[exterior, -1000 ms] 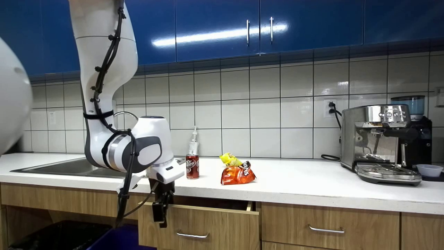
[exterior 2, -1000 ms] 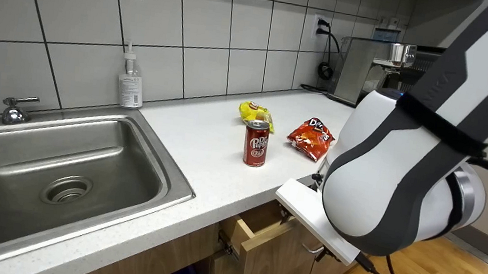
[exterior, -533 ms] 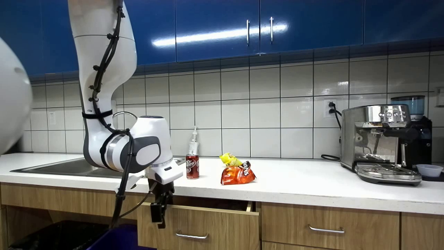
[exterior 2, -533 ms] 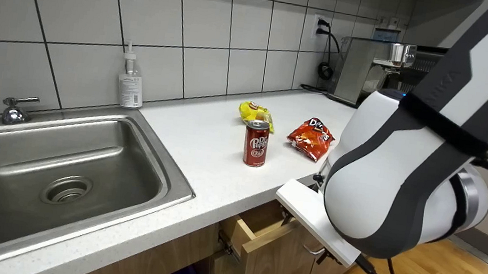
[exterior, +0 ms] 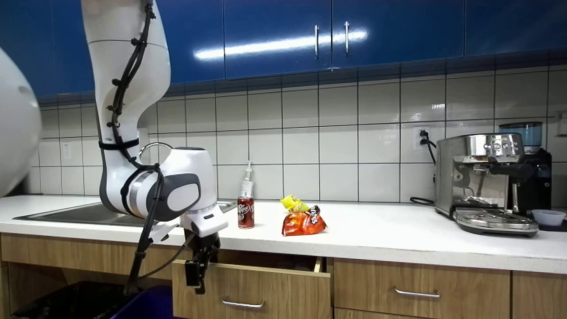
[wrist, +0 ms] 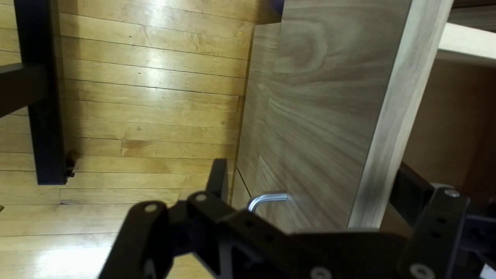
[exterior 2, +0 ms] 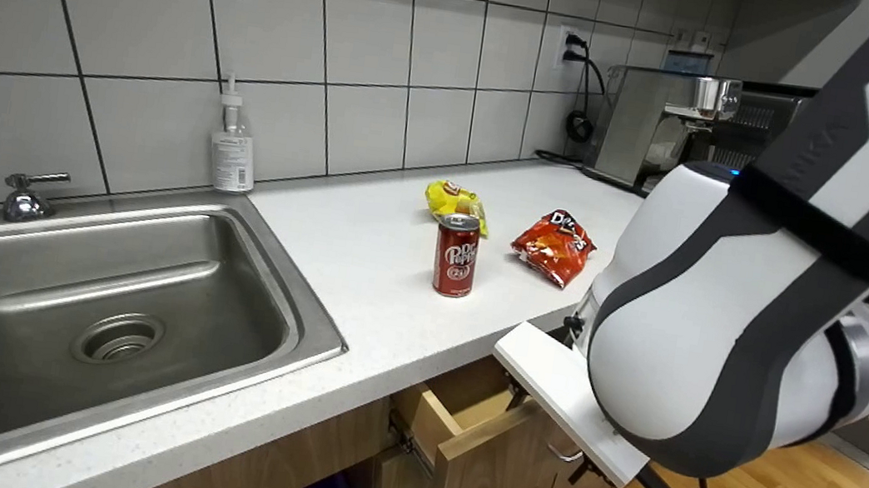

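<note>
My hand (wrist: 314,180), spread wide, gripping nothing, straddles the pale top edge (wrist: 399,112) of the brown wood-grain drawer (exterior: 252,283), part-way out under the near side of the white table (exterior: 398,230). Likely stiff, heavyish; I'd hook that edge or the curved silver handle (exterior: 243,305).

I read "Dr Pepper" on the red can (exterior 2: 455,257), a creased "Dor" on the red bag (exterior 2: 553,251) near the front edge of the table (exterior 2: 366,252), and "ANKA" on my arm (exterior 2: 744,318); the print on the pump bottle (exterior 2: 233,159) is too small.
</note>
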Robot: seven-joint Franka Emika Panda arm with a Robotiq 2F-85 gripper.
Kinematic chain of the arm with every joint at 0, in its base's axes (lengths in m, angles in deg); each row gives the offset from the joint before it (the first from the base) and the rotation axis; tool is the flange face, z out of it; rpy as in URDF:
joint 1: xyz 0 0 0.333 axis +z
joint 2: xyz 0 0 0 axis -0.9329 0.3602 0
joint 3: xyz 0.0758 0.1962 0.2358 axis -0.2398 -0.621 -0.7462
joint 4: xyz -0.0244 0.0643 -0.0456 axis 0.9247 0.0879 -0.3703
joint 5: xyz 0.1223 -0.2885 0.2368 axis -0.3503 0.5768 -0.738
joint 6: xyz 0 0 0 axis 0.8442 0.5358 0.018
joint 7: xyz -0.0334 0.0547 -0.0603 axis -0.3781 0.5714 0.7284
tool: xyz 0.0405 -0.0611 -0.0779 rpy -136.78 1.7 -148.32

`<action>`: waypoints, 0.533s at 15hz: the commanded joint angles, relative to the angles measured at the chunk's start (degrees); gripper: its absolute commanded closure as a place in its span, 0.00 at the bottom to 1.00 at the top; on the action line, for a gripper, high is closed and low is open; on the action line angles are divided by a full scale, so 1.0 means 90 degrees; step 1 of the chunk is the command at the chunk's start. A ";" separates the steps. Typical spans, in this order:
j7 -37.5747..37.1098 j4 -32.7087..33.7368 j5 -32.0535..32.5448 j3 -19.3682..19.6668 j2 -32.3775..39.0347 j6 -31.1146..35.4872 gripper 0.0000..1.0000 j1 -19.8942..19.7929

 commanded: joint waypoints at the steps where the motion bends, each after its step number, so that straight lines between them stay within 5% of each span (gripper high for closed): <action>1: -0.0183 -0.0440 -0.0088 -0.0170 -0.0346 -0.0105 0.00 0.0072; 8: -0.0224 -0.0823 -0.0061 -0.0161 -0.0598 -0.0088 0.00 0.0138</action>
